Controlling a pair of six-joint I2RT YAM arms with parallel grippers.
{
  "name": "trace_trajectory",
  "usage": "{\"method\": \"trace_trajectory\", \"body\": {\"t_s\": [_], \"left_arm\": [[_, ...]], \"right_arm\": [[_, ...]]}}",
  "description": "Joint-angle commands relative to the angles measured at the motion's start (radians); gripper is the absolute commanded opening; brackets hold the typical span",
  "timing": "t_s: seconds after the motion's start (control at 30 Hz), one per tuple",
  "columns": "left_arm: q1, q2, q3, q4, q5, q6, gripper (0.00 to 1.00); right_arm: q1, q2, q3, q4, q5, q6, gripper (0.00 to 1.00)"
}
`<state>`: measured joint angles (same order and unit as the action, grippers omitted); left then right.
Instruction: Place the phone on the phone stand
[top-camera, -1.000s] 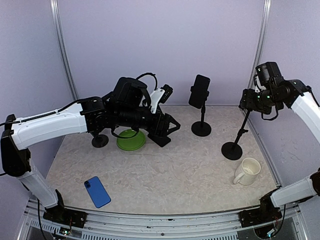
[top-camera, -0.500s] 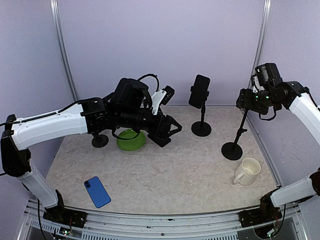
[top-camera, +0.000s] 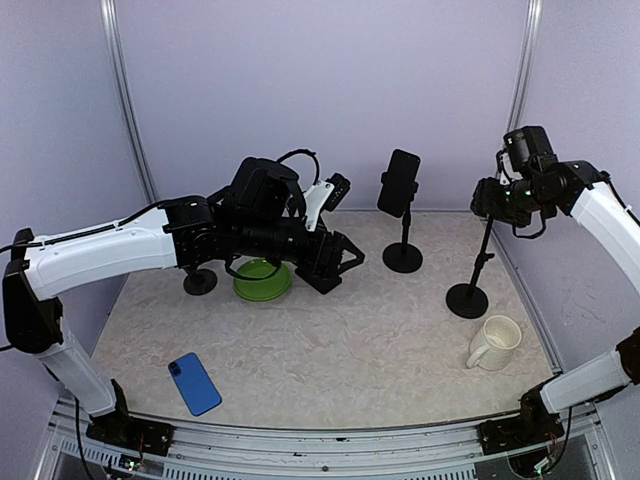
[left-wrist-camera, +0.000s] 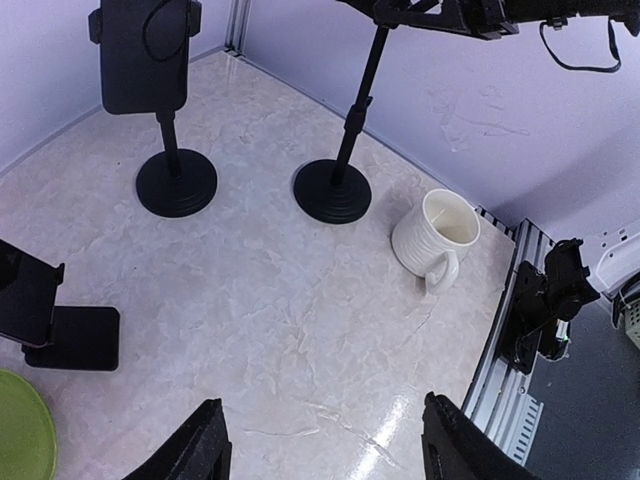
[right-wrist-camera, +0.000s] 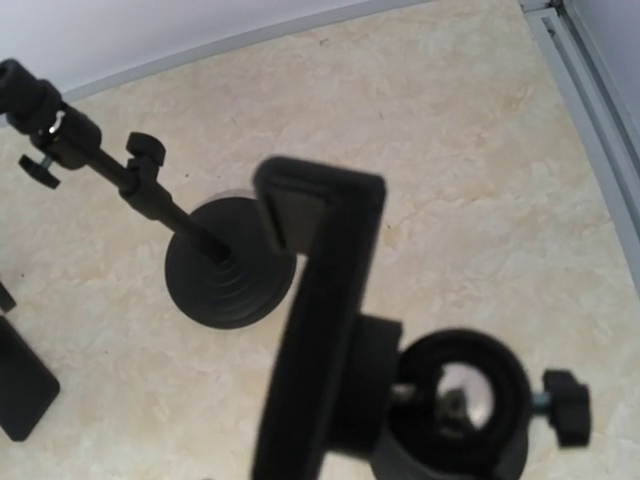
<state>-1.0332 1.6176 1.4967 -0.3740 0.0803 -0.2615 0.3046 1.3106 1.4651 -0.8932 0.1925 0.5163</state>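
1. Blue phone (top-camera: 194, 383) lay flat on the tabletop (top-camera: 330, 350), front left and well apart from both arms. Neither claw held it. By my reading, pick-up and placing both remained to be done.
2. Black phone (top-camera: 400, 182) already sat clamped on the middle stand (top-camera: 402, 257) at the back.
3. Left gripper (left-wrist-camera: 322, 408) hovered above the table's middle with its fingers (left-wrist-camera: 205, 445) spread wide and nothing between them.
4. Right gripper (top-camera: 492, 198) sat at the head of the tall stand (top-camera: 478, 262) on the right. Its wrist view showed the phone clamp (right-wrist-camera: 318, 290) close up but not the fingers, so I could not tell whether it gripped.
5. Against half a second prior, the right gripper had drifted slightly left. The tall stand's pole stood nearer upright, and its base had been nudged a little. Left arm and blue phone looked unchanged.
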Motion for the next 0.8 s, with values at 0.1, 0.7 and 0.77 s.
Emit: {"method": "trace_trajectory", "body": {"t_s": [0.1,0.7,0.77], "left_arm": [[-0.005,0.025,0.030,0.011,0.009,0.014,0.64],[-0.005,0.043,0.051,0.003,0.019,0.017,0.64],[-0.005,0.040,0.048,0.003,0.017,0.016,0.64]], "right_arm": [[-0.012,-0.030,0.049,-0.044,0.013,-0.031,0.51],[-0.013,-0.083,0.002,-0.024,-0.053,-0.075,0.19],[-0.013,-0.085,0.001,-0.024,-0.068,-0.087,0.17]]}}
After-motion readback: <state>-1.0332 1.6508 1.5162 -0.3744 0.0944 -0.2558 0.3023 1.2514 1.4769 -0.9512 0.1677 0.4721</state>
